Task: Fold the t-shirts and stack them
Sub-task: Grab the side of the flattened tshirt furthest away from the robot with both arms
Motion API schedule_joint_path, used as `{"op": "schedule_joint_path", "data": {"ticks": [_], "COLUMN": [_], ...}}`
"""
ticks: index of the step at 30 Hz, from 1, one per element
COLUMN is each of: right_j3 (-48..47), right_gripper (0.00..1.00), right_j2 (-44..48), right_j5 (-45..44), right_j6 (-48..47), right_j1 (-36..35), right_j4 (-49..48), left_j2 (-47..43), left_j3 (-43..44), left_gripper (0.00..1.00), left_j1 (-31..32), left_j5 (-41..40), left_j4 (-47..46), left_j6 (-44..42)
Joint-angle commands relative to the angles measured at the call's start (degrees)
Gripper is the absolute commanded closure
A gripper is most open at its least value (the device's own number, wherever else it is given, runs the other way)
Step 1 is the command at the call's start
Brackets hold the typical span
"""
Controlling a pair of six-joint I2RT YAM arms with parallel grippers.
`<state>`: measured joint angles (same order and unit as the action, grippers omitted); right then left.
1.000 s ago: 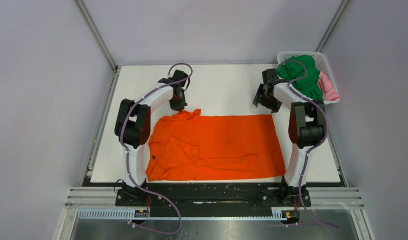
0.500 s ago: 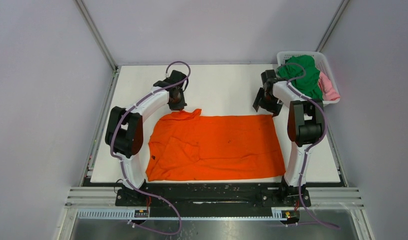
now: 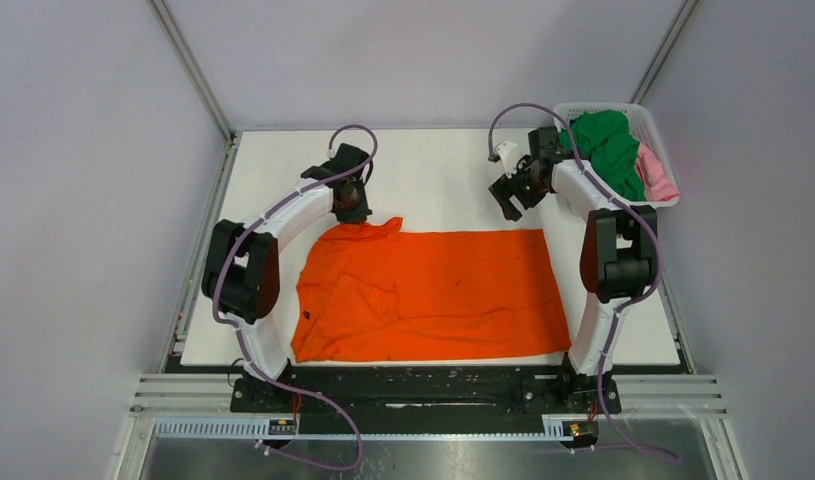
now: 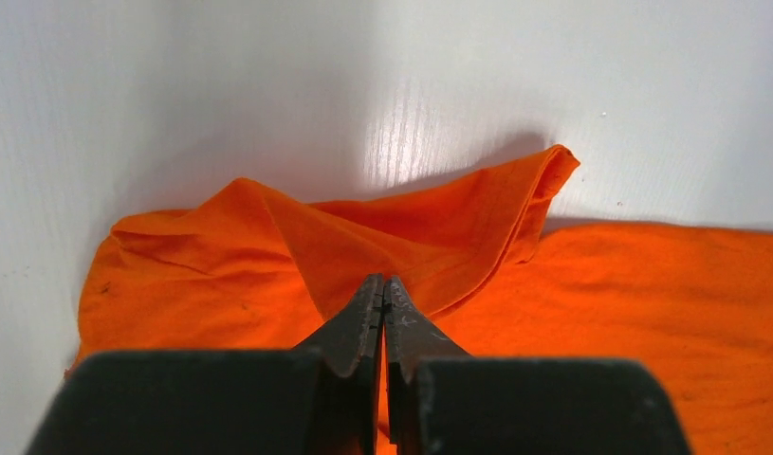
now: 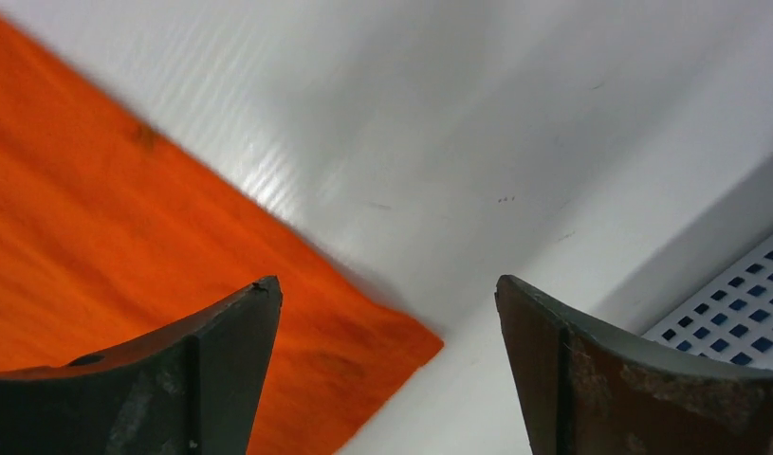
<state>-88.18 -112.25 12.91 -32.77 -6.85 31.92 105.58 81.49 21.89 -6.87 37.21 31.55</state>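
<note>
Orange t-shirt [image 3: 433,295]: spread flat across the near half of the table [image 3: 443,165], wide side towards me. I judge it laid out ready for its first fold.
Far left corner, a sleeve: raised in a small tent instead of lying flat. I read this as where the fold is to start.
Left tool [image 4: 383,282]: jaws pressed together at the peak of that tent, to my eye pinching the cloth, which would explain why the fold stands up.
Right tool [image 5: 383,282]: jaws wide apart with nothing between them, hanging above the shirt's far right corner and the bare table beside it. I take it to be lined up to grip that corner, so that both far corners can travel together.
Green t-shirt [image 3: 608,145] and pink t-shirt [image 3: 660,178]: heaped in the white basket [image 3: 651,112] at the far right, waiting their turn; nothing folded or stacked yet
</note>
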Motion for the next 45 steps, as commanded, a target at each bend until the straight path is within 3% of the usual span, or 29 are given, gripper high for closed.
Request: {"op": "schedule_joint_path", "data": {"ticks": [1, 8, 11, 18, 21, 23, 28, 35, 45], "right_j3": [0.59, -13.44, -13.41, -15.56, -14.67, -14.33, -13.14, -0.78, 8.36], "right_gripper": [0.1, 0.29, 0.31, 0.46, 0.84, 1.0, 1.0, 1.0, 1.0], "right_j2": [-0.25, -13.43, -16.36, -19.35, -18.99, -18.89, -16.82, -5.36, 4.47], "right_j5": [0.96, -4.5, -8.99, -12.43, -12.61, -14.09, -14.44, -14.5, -17.23], "right_j6": [-24.4, -26.81, -26.86, -27.01, -27.91, -27.88, -26.32, -25.71, -20.58], "right_j1": [0.35, 0.05, -0.44, -1.97, -2.49, -3.03, -5.24, -7.18, -10.73], "right_j4": [8.23, 25.12, 25.07, 28.74, 29.07, 29.07, 28.53, 16.49, 13.44], "left_j2": [-4.76, -6.61, -6.74, -6.67, -6.88, -7.15, -8.27, -12.32, -21.26], "left_j3": [-0.65, -1.79, -1.94, -2.37, -2.84, -3.27, -4.66, -8.54, -17.33], "left_gripper": [1.0, 1.0, 1.0, 1.0, 1.0, 1.0, 1.0, 1.0, 1.0], "left_j1": [0.17, 0.17, 0.17, 0.17, 0.17, 0.17, 0.16, 0.33, 1.37], "left_j5": [0.68, -0.3, -0.33, -0.55, -0.33, -0.18, 0.25, 0.54, 0.85], "left_j4": [-2.48, -3.04, -3.24, -3.41, -3.68, -3.89, -4.37, -4.95, -6.43], "left_j6": [-0.08, -0.19, -0.13, 0.03, 0.31, 0.48, 1.11, 2.13, 3.82]}}
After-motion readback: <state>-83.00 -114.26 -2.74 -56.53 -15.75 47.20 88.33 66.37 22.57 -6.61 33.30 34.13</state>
